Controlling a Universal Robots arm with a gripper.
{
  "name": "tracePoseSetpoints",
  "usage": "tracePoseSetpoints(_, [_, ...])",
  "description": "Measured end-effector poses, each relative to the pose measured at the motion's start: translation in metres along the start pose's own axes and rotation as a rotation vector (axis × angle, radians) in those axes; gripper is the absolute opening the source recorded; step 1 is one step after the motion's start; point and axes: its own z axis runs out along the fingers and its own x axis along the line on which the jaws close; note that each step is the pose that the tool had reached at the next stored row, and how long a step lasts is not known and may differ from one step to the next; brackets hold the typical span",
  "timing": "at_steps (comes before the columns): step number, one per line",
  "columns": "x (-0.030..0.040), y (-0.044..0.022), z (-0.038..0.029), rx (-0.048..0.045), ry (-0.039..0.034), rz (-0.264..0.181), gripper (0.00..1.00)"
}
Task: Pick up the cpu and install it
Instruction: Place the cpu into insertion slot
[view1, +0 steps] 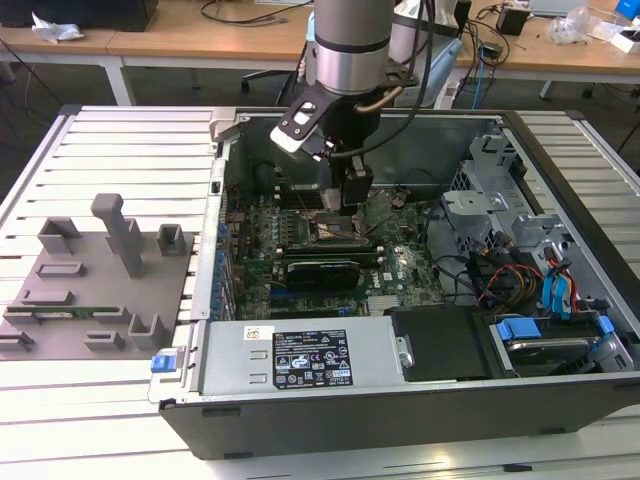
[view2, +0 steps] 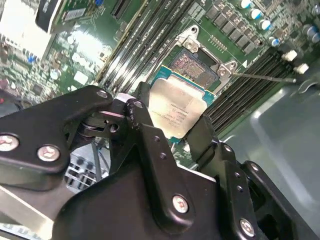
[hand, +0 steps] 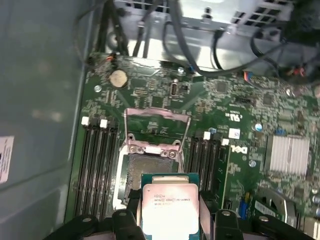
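1. Exterior view: the arm reaches down into the open computer case (view1: 420, 400). The gripper (view1: 352, 192) hangs low over the motherboard (view1: 400, 265), just above the socket (view1: 335, 232). The grey fixture plate (view1: 100, 285) lies on the exterior view's left, well apart.
2. Second wrist view: the gripper (view2: 174, 120) is pinched on the cpu (view2: 177, 112) by two opposite edges, silvery top toward the camera. The chip is above the open socket (view2: 194, 67) and partly off it, not seated. Risk: it is held only by thin edges, so any bump could make it slip or tilt.
3. First wrist view: the cpu (hand: 170, 210) is clamped between the fingers, beside the socket (hand: 150, 172) rather than square over it. The load plate (hand: 157, 120) stands raised at the socket's far side, with memory slots (hand: 95, 165) on both sides. Risk: lowered with this offset or a slight twist, a corner lands on the contacts and bends them, or an edge catches the socket frame.
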Motion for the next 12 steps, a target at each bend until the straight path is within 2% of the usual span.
tracePoseSetpoints(6, [0.0, -0.0001, 0.0007, 0.0025, -0.0055, 0.101, 0.54])
tracePoseSetpoints(9, [0.0, -0.0001, 0.0008, 0.0025, -0.0055, 0.103, 0.54])
tracePoseSetpoints(12, [0.0001, -0.0004, 0.003, -0.0029, -0.0043, 0.103, 0.54])
